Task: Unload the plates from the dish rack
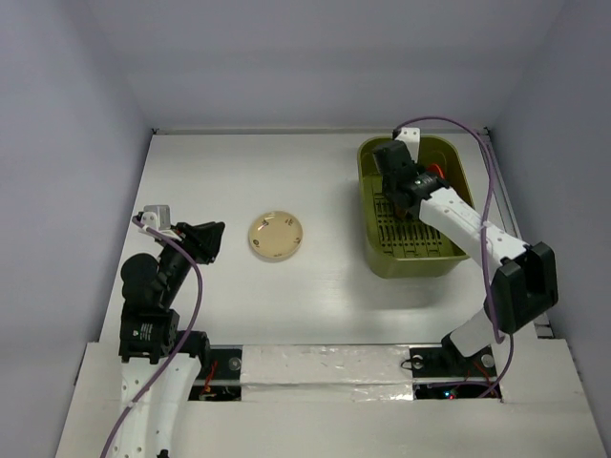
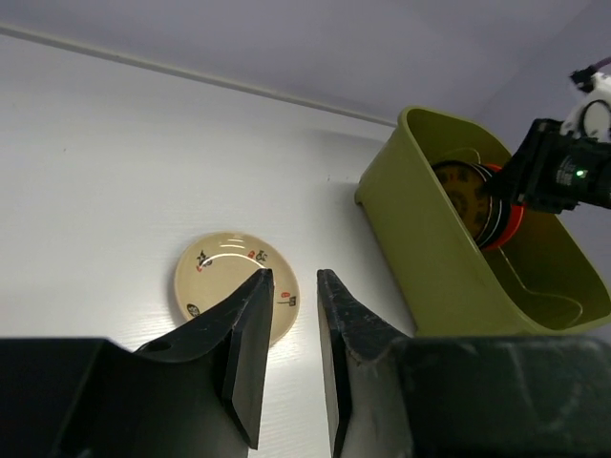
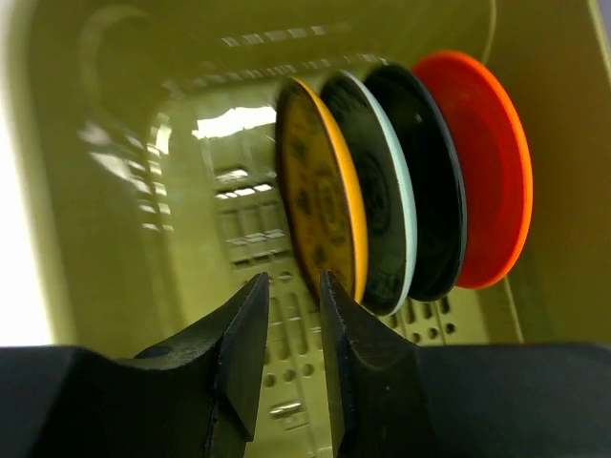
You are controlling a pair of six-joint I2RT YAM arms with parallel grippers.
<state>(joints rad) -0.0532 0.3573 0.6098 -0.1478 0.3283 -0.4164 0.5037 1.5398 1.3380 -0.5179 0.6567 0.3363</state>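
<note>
One cream plate [image 1: 277,236] lies on the tabletop [image 1: 315,181], four plates [image 3: 382,191] stand in the dish rack [image 1: 420,267]; left hand [image 2: 291,277] and right hand [image 3: 291,279] are narrow, empty.

Overhead view looks down; all three views share the dish rack [image 1: 416,266].

Olive-green rack [image 1: 416,265]; past the black right claw [image 3: 292,279], yellow-patterned, teal-rimmed, black, orange-red plates [image 3: 382,191]. Cream plate [image 2: 218,270], tiny red-black marks, on white table [image 1: 239,181].
</note>
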